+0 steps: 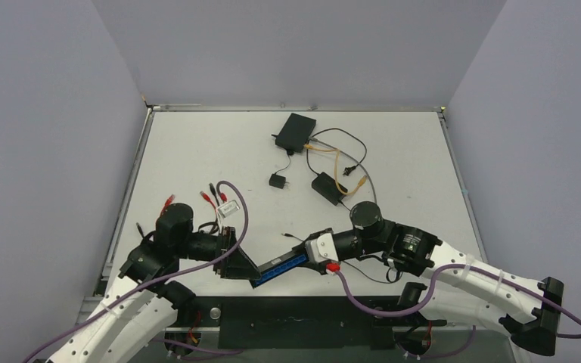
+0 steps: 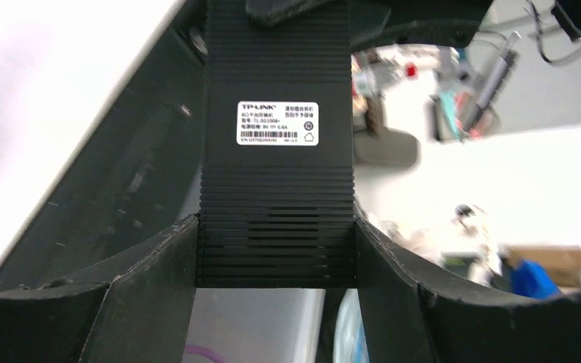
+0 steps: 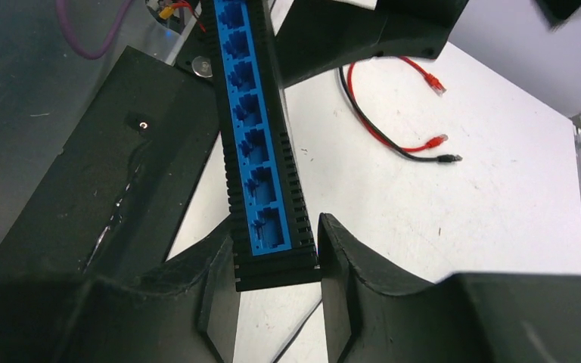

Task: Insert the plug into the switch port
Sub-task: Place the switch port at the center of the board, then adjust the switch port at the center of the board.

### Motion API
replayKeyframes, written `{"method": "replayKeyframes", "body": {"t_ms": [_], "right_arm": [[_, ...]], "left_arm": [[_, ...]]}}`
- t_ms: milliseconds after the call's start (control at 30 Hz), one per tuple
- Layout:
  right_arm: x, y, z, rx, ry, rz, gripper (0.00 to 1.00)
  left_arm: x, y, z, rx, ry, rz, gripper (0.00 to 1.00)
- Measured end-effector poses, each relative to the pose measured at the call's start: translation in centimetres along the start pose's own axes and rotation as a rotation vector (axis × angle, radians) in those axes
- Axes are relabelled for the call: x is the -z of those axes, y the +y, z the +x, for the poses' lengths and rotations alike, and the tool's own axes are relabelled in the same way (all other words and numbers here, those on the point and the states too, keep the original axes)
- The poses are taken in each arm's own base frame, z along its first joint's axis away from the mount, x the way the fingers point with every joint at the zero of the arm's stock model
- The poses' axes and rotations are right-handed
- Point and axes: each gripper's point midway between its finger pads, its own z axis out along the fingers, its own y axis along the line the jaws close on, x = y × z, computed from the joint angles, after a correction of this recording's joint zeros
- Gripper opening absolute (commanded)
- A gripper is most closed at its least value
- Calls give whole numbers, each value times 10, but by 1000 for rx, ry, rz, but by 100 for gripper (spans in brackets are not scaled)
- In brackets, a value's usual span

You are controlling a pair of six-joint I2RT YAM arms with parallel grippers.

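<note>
We clamp the switch (image 1: 280, 268) between left gripper (image 2: 276, 231) and right gripper (image 3: 276, 242), each closed on one end; its long axis joins them, blue ports upward, above white table (image 1: 197, 151).

The switch (image 2: 276, 189) is matt black plastic, finely ribbed, with a smooth white paper label (image 2: 278, 123); its port face (image 3: 253, 144) is glossier blue plastic. The table (image 1: 197, 151) looks matt white, the red cable (image 3: 435, 141) smooth-sheathed
</note>
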Motion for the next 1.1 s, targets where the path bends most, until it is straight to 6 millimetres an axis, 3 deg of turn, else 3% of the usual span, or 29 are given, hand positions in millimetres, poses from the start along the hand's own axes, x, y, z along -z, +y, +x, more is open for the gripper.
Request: {"method": "replayKeyframes", "body": {"t_ms": [167,300,467,600,800,1100], "right_arm": [[3,-17,-5,-45,38,11,0],[1,-28,-10,-57,43,16,0],[-2,-16,-2,-208,68,-34,0],[-1,-13,-3,-273,60,-40,0],[0,-22,-5,-327,42,-8,0],[-22,-43,24,-546,81,26,0]], "left_arm": [[15,-13,-36,-137,-173,-171,43],[27,-20,-51,-220,-264,-241,43],[40,1,-71,-351,-341,-396,44],[45,16,-78,-375,-353,-476,44],[49,23,-83,-402,-370,-516,46],[40,26,-83,-409,-360,-471,57]]}}
